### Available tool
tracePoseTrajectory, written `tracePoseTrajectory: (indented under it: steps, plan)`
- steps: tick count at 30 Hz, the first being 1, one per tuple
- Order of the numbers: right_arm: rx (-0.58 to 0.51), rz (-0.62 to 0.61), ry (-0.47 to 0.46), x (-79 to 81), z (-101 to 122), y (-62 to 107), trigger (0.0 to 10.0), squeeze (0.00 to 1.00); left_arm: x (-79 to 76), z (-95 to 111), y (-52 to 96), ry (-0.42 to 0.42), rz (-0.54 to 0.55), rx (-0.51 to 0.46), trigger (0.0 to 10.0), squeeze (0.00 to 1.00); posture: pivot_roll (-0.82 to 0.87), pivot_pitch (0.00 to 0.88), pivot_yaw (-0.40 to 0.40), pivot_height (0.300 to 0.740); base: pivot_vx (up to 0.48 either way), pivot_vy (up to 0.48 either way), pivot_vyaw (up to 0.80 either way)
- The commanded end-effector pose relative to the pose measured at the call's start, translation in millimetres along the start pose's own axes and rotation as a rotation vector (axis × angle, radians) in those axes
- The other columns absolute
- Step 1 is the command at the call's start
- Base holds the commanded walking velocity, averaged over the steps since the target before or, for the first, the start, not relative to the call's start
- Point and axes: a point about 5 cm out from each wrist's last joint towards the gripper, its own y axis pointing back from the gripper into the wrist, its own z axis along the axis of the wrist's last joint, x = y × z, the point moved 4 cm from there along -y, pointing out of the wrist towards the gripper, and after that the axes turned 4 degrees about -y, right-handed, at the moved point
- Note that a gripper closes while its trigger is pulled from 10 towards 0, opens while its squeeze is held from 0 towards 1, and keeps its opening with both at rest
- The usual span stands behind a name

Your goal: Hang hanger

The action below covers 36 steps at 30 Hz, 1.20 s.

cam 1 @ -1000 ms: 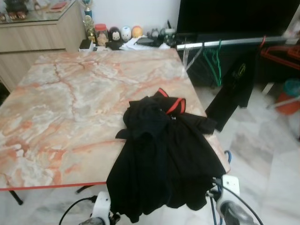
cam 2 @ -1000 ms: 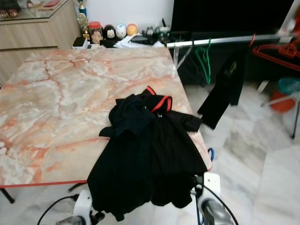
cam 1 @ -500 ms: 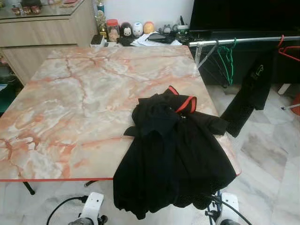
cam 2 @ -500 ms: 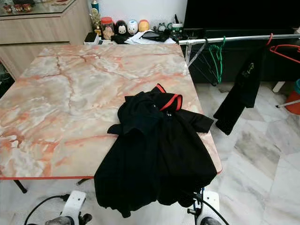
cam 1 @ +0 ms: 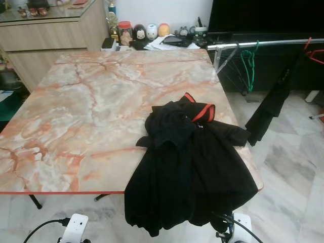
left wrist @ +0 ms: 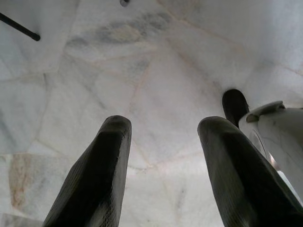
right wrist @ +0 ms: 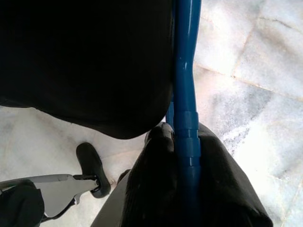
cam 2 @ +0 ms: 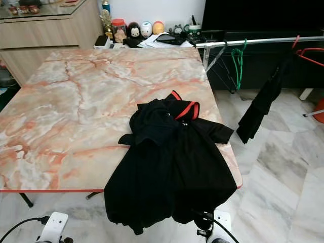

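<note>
Blue hanger [right wrist: 185,109] is clenched in the right gripper [right wrist: 182,156]; the left gripper [left wrist: 163,156] is spread, idle. The right arm was lowered, so hanging at the rail [cam 1: 263,43] awaits.

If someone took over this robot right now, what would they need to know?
Right gripper: shut on a blue hanger, held low beside the hanging hem of the black shirt.
Left gripper: fingers open, holding nothing, aimed at the floor.
The shirt lies on the marble table, draping over its near edge.
The clothes rail stands to the right, beyond the table.
Done: hanger in hand. Left: hang it on the rail.
</note>
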Motion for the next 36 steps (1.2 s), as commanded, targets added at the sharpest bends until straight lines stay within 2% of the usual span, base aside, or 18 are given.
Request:
tracePoseTrajectory:
  steps: [1, 8, 17, 19, 22, 31, 36]
  plan:
    - [0.027, -0.011, -0.033, 0.9, -12.3, 0.5, 10.0, 0.00, -1.8, -6.5, 0.8, -0.004, -0.004, 0.014, 10.0, 0.00, -0.11, 0.000, 0.074, 0.740, 0.000, 0.000, 0.00]
    - [0.024, -0.048, -0.100, -6.6, -23.3, 2.4, 10.0, 0.00, -8.5, -14.5, 1.5, -0.035, -0.026, 0.037, 10.0, 0.00, -0.11, 0.000, 0.106, 0.740, 0.000, -0.289, 0.00]
    - [0.041, -0.047, -0.058, -4.5, -31.1, 3.0, 10.0, 0.00, 2.7, -15.9, 2.9, -0.012, 0.009, 0.033, 10.0, 0.00, -0.08, 0.000, 0.056, 0.740, 0.000, -0.308, 0.00]
    - [0.047, -0.044, -0.033, -3.0, -34.5, 3.3, 10.0, 0.00, 4.9, -20.1, 3.9, 0.026, 0.025, 0.038, 10.0, 0.00, -0.04, 0.000, 0.033, 0.740, 0.000, -0.313, 0.00]
    - [0.052, -0.043, -0.016, -2.5, -36.6, 3.6, 10.0, 0.00, 6.1, -22.0, 4.5, 0.047, 0.031, 0.037, 10.0, 0.00, -0.05, 0.000, 0.035, 0.740, 0.000, -0.309, 0.00]
    - [0.034, -0.044, -0.038, 1.5, -36.2, 3.4, 10.0, 0.00, 12.3, -24.9, 5.9, 0.024, 0.033, 0.046, 10.0, 0.00, -0.05, 0.000, 0.084, 0.740, 0.000, -0.303, 0.00]
    - [0.029, -0.047, -0.054, 1.4, -35.9, 3.4, 10.0, 0.00, 14.3, -25.4, 6.3, 0.014, 0.035, 0.047, 10.0, 0.00, -0.05, 0.000, 0.083, 0.740, 0.000, -0.303, 0.00]
